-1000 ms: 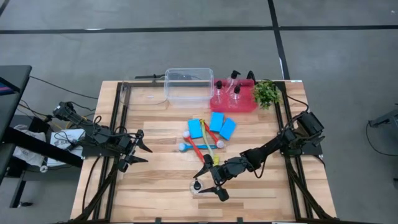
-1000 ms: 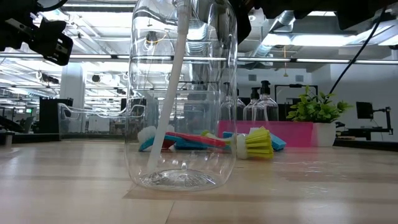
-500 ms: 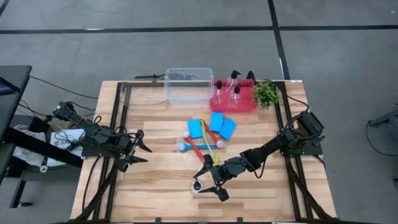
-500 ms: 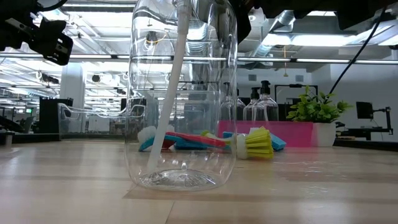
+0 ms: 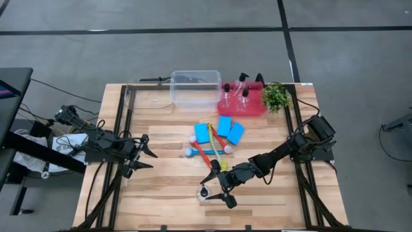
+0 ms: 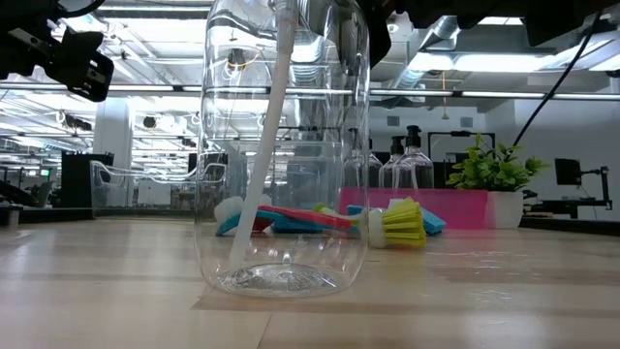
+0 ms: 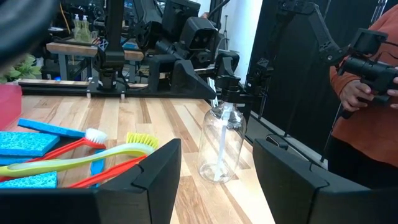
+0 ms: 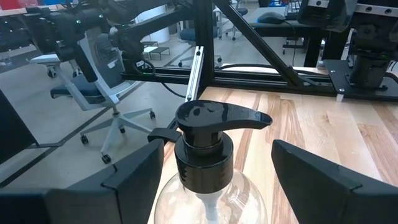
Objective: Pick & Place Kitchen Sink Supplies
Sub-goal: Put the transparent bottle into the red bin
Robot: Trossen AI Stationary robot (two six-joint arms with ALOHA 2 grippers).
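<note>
Two arms showed from above: the left gripper (image 5: 143, 156) waited spread and empty near the table's left edge, while the right gripper (image 5: 217, 188) straddled an upright pump bottle (image 5: 204, 193) near the front edge, jaws wide. Its wrist view showed the fingers (image 8: 323, 180) flanking the black pump top (image 8: 214, 134) without touching, probably lined up for a grasp.

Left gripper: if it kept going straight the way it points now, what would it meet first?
Probably the clear pump bottle, centred between the open left gripper fingers; the right gripper stands open around its pump. Depth is uncertain.
</note>
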